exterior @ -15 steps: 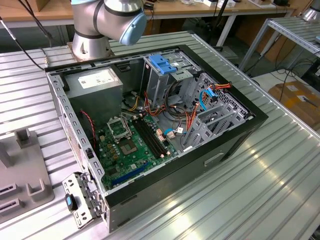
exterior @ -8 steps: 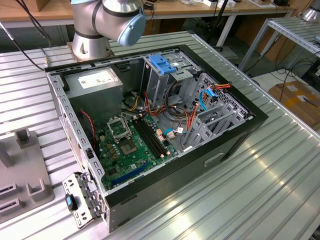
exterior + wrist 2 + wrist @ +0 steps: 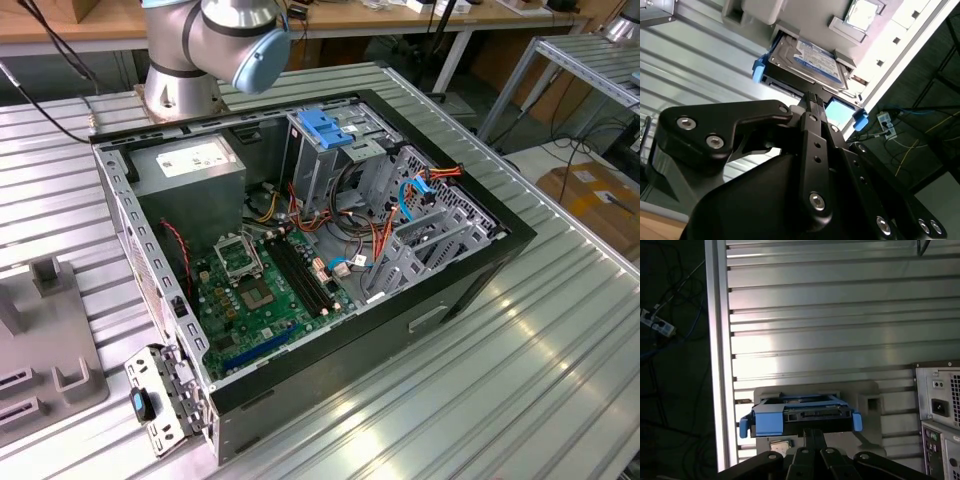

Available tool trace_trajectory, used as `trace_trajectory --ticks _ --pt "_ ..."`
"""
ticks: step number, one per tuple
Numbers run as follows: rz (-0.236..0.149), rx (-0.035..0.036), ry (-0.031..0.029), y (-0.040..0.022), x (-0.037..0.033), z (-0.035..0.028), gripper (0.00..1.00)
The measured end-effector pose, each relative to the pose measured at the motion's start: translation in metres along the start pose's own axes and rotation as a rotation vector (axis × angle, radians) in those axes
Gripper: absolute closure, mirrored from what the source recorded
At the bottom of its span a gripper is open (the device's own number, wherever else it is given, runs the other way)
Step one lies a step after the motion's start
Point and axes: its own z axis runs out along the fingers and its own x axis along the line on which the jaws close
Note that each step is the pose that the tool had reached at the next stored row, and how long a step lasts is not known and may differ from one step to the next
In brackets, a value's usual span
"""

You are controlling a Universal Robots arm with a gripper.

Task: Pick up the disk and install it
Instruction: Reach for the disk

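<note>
- Gripper [image 3: 812, 100]: the black fingers [image 3: 815, 131] are drawn narrow, with the pads almost together. The tips sit at the open side of the grey holder [image 3: 757, 12], right at the disk's near edge. I cannot tell whether they touch it.
- Disk [image 3: 807, 60]: stands on edge in the grey holder with its silver face and label to the side. The blue carrier frame runs round it, and the frame's corners jut out past the holder at either end. Seen in both wrist views.
- Small square chip [image 3: 860, 12]: seated in a recess of the holder, just beside the disk.
- Ribbed metal table [image 3: 840, 315]: carries the holder, which sits close to the table's edge rail [image 3: 717, 365].
- Computer case [image 3: 940, 405]: stands on the same table near the holder but apart from it. In the exterior view it lies open, with the green board [image 3: 265, 290] exposed.
- Arm base [image 3: 185, 90]: in the exterior view, mounted on the table behind the case.
</note>
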Motion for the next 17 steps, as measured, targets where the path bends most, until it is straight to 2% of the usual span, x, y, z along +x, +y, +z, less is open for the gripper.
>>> trace_trajectory --ticks 2,7,11,15,17 --pt "0.000 0.0018 0.0011 -0.0003 0.0025 0.0020 0.89" --pt "0.000 0.0058 0.0096 -0.0005 0.0034 0.0117 0.89" --pt "0.000 0.0058 0.0104 -0.0005 0.0034 0.0135 0.89" --pt "0.000 0.0060 0.0128 0.0015 0.0037 0.0185 0.89" --pt "0.000 0.0061 0.0131 0.0015 0.0037 0.0186 0.89"
